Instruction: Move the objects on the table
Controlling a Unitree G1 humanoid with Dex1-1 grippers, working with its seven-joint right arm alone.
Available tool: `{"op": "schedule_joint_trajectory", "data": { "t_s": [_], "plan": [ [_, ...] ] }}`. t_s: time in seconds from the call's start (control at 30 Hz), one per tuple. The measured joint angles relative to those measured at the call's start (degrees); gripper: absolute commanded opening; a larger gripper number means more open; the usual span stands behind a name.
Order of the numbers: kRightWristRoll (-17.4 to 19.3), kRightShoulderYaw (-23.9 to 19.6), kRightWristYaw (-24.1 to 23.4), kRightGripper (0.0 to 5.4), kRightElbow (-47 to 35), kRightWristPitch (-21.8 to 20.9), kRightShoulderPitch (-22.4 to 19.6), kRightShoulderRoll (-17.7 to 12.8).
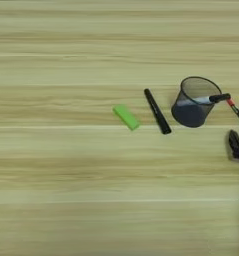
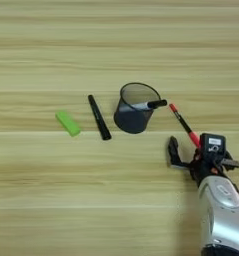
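Note:
A bright-green block point(image 2: 68, 123) lies on the wooden table point(image 2: 51, 200), left of a long black marker point(image 2: 99, 117). To the marker's right stands the dark mesh pen cup point(image 2: 134, 107), with a white, black-capped pen point(image 2: 153, 104) leaning on its rim. A thin pen point(image 2: 183, 124) with red ends lies slanted on the table right of the cup. Its near end reaches in between the fingers of my right gripper point(image 2: 193, 154), which is open. The left finger point(image 2: 172, 152) stands just below and right of the cup, also seen as the finger point(image 1: 235, 145).
My silver forearm point(image 2: 220, 210) comes up from the bottom right corner. A black box with a white label point(image 2: 212, 145) sits on top of the gripper. Bare wood stretches left and toward the near edge.

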Motion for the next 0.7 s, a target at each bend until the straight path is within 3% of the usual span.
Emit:
{"op": "schedule_joint_trajectory", "data": {
  "t_s": [0.23,0.7],
  "plan": [
    [1.53,0.74,2.19,5.34,0.11,1.27,-0.20,-0.45],
    [3.74,3.17,5.71,3.93,-1.99,4.85,-0.25,-0.44]
  ]
}}
